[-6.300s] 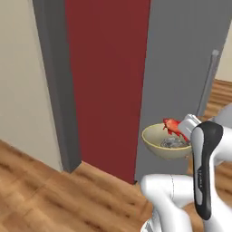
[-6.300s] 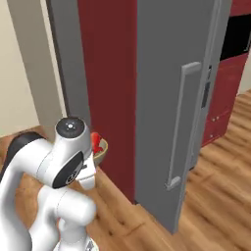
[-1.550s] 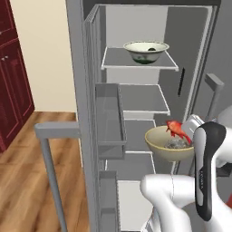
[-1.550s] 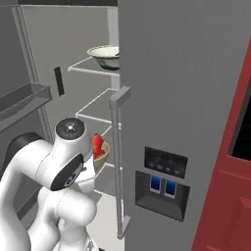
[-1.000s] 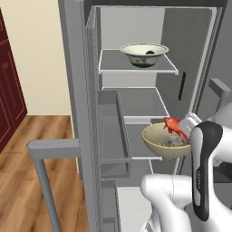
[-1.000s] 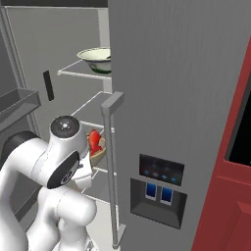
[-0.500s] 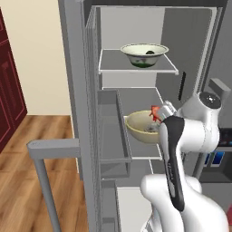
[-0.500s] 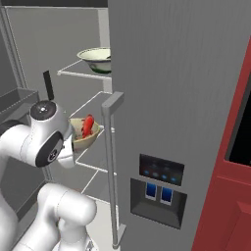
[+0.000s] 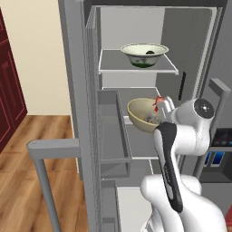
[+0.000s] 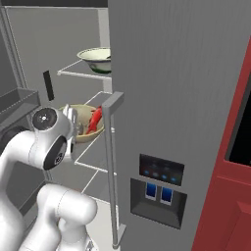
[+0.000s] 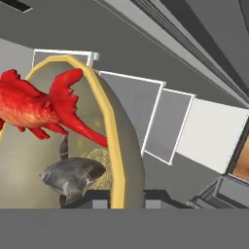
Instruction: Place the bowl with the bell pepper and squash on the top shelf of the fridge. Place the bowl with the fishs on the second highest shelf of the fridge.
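A wide off-white bowl with a green foot (image 9: 144, 54) is seen upright on the uppermost pale grey shelf plate (image 9: 136, 67) of the open grey fridge (image 9: 190, 41), something dark inside. A plain cream-tan bowl (image 9: 141, 116), tilted, is held above the second shelf, containing a red-orange fish (image 11: 36, 109) and a grey fish (image 11: 73, 175).

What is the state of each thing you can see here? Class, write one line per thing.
Tall grey metal-look fridge: door open, pale inside showing.
Off-white bowl with green foot: resting upright on the top shelf, a dark vegetable inside.
Plain cream-tan bowl: held in the air, tilted, in front of the second shelf, not set down.
Red-orange fish: lying in the tan bowl.
Dull grey fish: low in the tan bowl.
Gripper: jaws clamped on the tan bowl's rim.
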{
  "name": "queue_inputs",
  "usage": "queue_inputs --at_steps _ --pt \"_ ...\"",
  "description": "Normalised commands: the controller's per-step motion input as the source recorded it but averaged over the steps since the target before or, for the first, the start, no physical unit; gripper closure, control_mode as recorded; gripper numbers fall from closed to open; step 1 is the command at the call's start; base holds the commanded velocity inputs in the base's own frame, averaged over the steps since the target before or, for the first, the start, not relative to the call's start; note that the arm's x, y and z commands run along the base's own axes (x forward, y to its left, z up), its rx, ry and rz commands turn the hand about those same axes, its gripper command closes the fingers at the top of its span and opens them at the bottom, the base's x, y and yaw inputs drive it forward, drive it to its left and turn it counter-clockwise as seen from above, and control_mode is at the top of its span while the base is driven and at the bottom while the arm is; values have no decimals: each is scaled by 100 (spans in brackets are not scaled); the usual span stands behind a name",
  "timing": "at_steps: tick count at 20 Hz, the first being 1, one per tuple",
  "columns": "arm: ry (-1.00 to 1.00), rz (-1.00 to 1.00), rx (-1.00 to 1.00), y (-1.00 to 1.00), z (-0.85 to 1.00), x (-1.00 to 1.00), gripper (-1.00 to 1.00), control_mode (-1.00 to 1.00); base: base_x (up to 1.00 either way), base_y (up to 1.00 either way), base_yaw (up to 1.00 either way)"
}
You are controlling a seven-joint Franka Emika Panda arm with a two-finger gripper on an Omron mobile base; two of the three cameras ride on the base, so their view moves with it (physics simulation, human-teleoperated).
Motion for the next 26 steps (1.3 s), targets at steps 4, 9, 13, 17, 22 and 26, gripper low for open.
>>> queue_inputs --at_steps 4,9,13,17,22,26 --pt "-15 -2 0 1 18 44 100 -100 0 0 0" --pt "-1 0 -4 6 -2 97 100 -100 0 0 0" --pt "2 -3 -6 0 -16 99 100 -100 0 0 0" --pt "11 -5 -7 0 -36 94 100 -100 0 0 0" --pt "7 -7 -1 0 -6 100 100 -100 0 0 0" --pt "9 -3 0 -4 0 100 100 -100 0 0 0"
